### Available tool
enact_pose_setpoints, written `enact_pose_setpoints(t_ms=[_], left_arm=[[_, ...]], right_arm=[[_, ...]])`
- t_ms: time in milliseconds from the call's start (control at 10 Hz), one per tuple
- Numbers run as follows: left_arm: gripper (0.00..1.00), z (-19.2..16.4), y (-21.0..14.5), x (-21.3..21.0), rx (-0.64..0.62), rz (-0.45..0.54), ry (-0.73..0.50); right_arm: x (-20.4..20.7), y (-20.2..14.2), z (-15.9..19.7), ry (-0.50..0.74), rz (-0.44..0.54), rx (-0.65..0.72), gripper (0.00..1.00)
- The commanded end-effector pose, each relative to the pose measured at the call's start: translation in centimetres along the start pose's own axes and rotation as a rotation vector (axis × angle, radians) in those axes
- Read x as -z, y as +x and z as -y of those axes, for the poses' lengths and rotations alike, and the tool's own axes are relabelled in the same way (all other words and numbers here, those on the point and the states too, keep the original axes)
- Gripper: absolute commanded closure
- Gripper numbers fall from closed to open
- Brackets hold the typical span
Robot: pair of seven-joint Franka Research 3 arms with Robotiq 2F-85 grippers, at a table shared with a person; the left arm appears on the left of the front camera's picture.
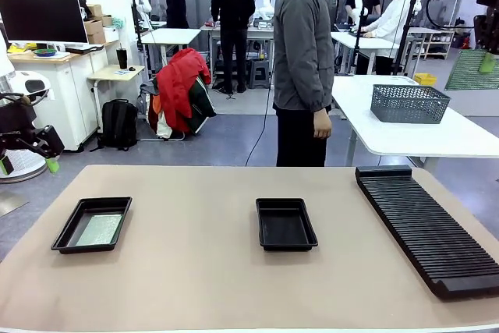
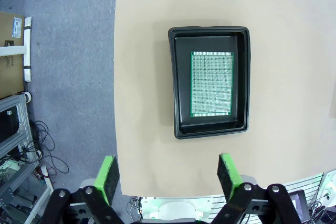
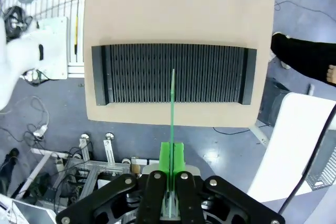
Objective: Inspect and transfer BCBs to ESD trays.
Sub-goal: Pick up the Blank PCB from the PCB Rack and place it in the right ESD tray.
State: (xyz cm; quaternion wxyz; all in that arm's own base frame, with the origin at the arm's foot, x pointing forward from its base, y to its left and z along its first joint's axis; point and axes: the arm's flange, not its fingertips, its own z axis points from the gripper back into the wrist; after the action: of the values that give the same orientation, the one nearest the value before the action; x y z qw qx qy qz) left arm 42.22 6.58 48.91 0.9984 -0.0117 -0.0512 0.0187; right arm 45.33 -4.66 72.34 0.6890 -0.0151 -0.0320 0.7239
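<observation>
As right hand [image 3: 171, 156] pinches BCB [image 3: 172, 103], tray [image 2: 176, 77] holds another [image 2: 211, 84].

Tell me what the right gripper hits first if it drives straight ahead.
The long slotted rack: the right gripper, shut on a BCB held edge-on, aims at its middle. The board's tip would likely touch first; depth is unclear.
</observation>
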Motion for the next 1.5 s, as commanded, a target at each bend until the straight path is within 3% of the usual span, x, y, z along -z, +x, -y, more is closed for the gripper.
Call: enact_pose_setpoints(t_ms=[0,300,500,900,1400], left_arm=[[0.0,-0.1,0.0,0.3,0.013,0.011,-0.009],[0.0,-0.1,0.0,0.3,0.013,0.011,-0.009],[0.0,-0.1,0.0,0.3,0.013,0.011,-0.009],[0.0,-0.1,0.0,0.3,0.013,0.011,-0.009],[0.0,-0.1,0.0,0.3,0.013,0.011,-0.009]], right_arm=[[1.0,1.4,1.3,0.013,0.094,0.172,0.98],[4.0,5.5,1.7,0.037,0.223,0.506,0.98],[7.0,8.8,1.5,0.115,0.243,0.716,0.98],[13.8,13.7,1.5,0.262,0.363,0.952,0.98],[23.3,19.4,-0.8,0.332,0.528,1.191,0.98]])
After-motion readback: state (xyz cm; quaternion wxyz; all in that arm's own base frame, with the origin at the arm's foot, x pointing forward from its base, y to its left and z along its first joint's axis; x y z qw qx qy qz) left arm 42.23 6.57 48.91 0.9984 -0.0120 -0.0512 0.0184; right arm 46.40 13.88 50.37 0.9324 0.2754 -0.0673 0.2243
